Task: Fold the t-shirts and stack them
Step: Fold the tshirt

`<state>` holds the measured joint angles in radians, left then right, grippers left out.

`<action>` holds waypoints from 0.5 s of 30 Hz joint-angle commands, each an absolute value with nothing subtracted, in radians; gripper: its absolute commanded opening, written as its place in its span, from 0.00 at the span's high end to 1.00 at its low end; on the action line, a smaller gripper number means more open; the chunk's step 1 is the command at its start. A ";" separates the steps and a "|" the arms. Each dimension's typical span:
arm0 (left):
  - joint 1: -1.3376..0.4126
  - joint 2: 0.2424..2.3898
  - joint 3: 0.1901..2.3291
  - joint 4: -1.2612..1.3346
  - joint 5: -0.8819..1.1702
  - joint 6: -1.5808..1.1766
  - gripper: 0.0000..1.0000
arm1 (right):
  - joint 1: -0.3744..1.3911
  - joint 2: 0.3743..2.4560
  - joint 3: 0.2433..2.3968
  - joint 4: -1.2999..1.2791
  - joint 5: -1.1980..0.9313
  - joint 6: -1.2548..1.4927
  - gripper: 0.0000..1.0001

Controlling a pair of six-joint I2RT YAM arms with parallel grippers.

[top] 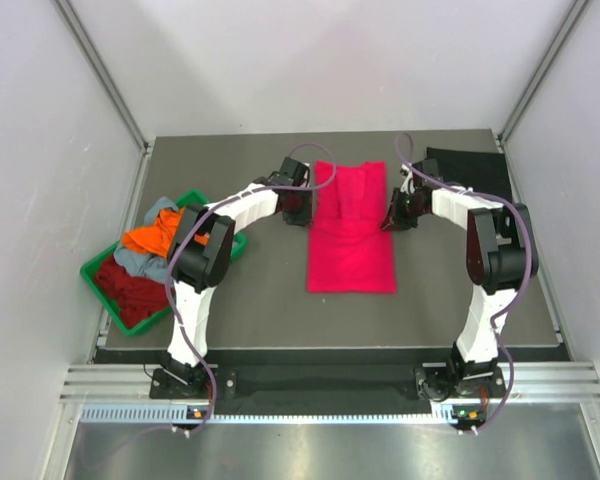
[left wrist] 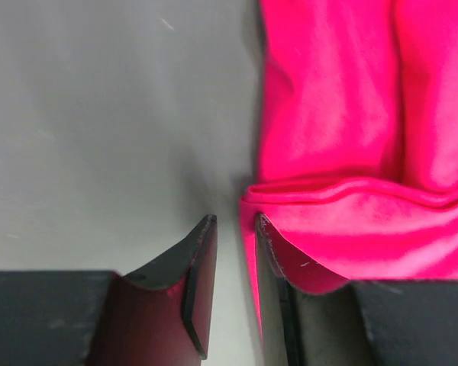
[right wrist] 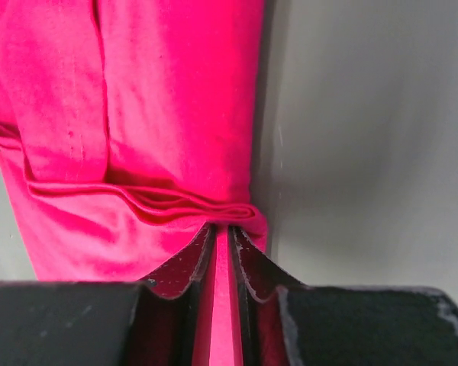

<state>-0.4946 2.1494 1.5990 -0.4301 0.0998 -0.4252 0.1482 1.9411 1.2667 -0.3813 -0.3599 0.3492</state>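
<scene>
I'm seeing spare tees sitting heaped in the green tray at far left. My left gripper is standing unclenched at the left hem of the pink t-shirt, gripping nothing. The shirt is lying mid-table, its long axis running away from me. I'm judging it light and floppy, best pinched at its folded edges. My right gripper is clamping the layered right hem. A black tee is lying in the far right corner.

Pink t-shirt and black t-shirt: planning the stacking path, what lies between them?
Between pink t-shirt and black t-shirt the top view shows only the right arm over bare table.
</scene>
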 commanded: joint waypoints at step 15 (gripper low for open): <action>-0.347 2.241 1.851 -0.292 0.379 -0.406 0.55 | 0.107 1.965 1.520 -0.361 -0.452 0.324 0.65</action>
